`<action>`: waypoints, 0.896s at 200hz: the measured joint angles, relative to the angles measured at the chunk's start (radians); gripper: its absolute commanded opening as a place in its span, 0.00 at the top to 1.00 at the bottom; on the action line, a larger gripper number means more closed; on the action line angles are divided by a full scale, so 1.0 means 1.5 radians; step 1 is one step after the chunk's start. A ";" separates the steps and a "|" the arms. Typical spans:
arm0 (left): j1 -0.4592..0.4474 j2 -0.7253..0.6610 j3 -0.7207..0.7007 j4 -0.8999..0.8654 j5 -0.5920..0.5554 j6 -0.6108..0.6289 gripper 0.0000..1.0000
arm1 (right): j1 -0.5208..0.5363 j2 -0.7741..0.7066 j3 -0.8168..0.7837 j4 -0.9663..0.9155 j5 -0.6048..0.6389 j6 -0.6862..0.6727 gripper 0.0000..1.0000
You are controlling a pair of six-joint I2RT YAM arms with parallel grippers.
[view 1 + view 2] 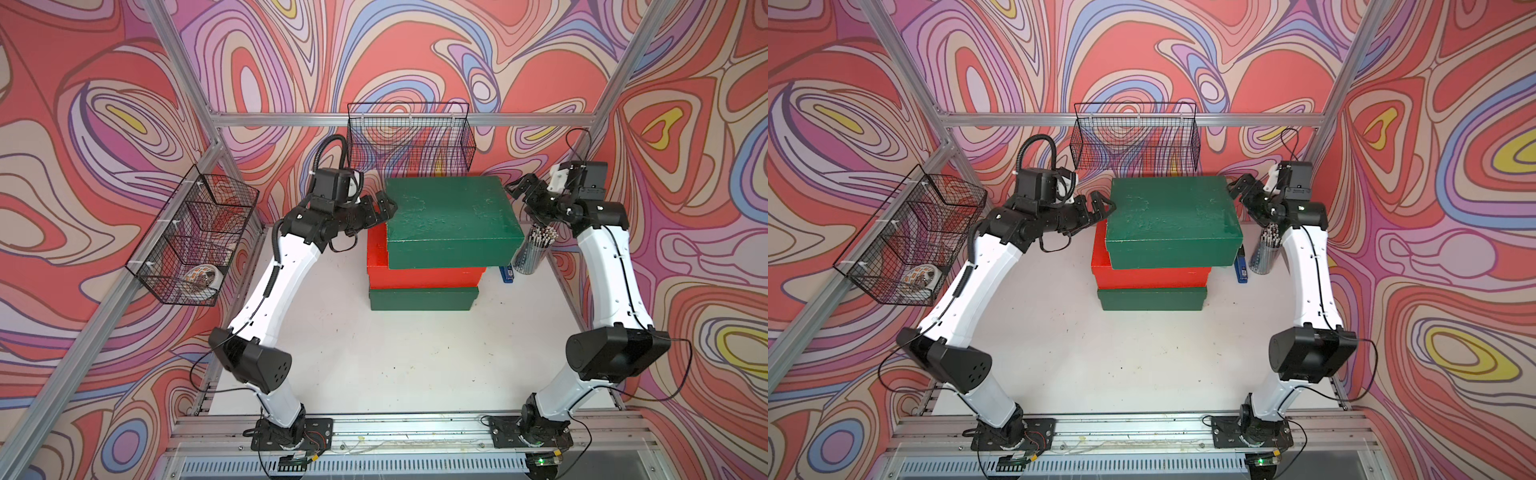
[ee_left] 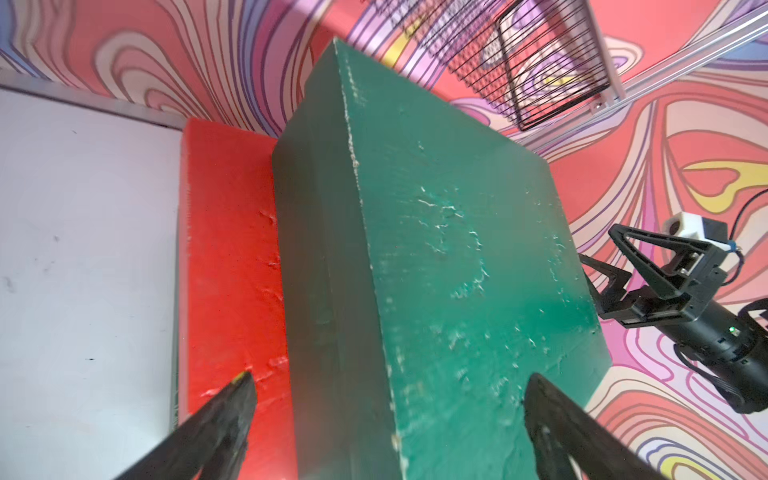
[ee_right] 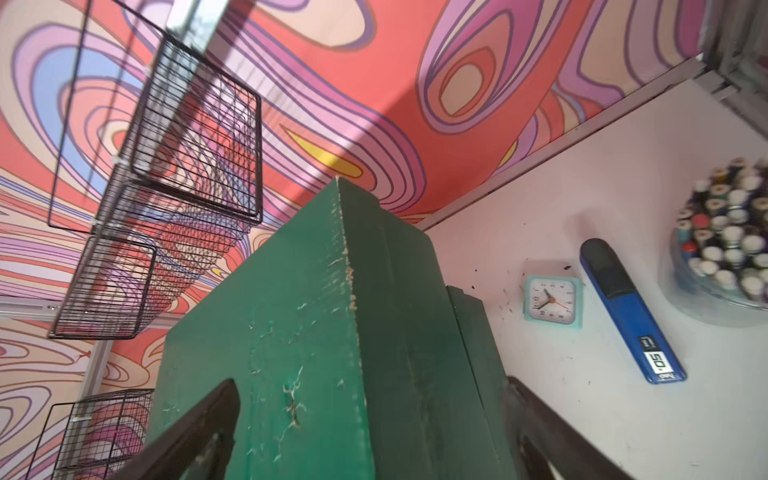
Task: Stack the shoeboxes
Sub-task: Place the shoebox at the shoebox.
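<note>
Two sets gape wide, gripping nothing: left jaws and right jaws flank opposite ends of the top green shoebox (image 1: 451, 212), which sits offset on the red shoebox (image 1: 424, 278).

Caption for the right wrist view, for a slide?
Open right gripper at the top green box's edge; clock and pencil cup on the table.

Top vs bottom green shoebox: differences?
Top green shoebox sits on the red shoebox, shifted toward the robot's right, overhanging it; bottom green shoebox rests on the table under the red. In both top views, top one's scuffed lid shows fully; bottom one shows only its front side. Both dark green, similar size.
</note>
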 measured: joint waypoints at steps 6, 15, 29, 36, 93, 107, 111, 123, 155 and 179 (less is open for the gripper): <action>0.000 -0.028 -0.023 0.012 -0.009 0.003 0.00 | -0.006 -0.011 -0.004 -0.001 -0.001 0.000 0.02; 0.000 -0.071 -0.061 0.035 -0.019 0.005 0.00 | -0.015 -0.031 -0.016 0.000 -0.002 -0.001 0.02; 0.000 -0.142 -0.131 0.075 -0.026 0.005 0.00 | -0.026 -0.072 -0.049 0.004 -0.006 -0.003 0.02; 0.000 -0.182 -0.176 0.101 -0.025 0.004 0.00 | -0.031 -0.096 -0.075 0.010 -0.009 -0.004 0.02; 0.000 -0.452 -0.539 0.239 0.004 -0.024 0.00 | -0.049 -0.329 -0.340 0.095 -0.053 -0.007 0.02; 0.000 -0.485 -0.591 0.260 0.017 -0.030 0.00 | -0.049 -0.381 -0.409 0.122 -0.064 0.000 0.02; -0.002 -0.492 -0.603 0.267 0.021 -0.032 0.00 | -0.049 -0.395 -0.428 0.129 -0.067 0.003 0.02; -0.006 -0.505 -0.631 0.285 0.032 -0.037 0.00 | -0.049 -0.432 -0.480 0.153 -0.076 0.009 0.02; -0.039 -0.484 -0.649 0.319 0.050 -0.040 0.00 | -0.049 -0.475 -0.559 0.195 -0.098 0.021 0.02; -0.084 -0.435 -0.641 0.330 0.047 -0.033 0.00 | -0.049 -0.467 -0.581 0.217 -0.112 0.022 0.02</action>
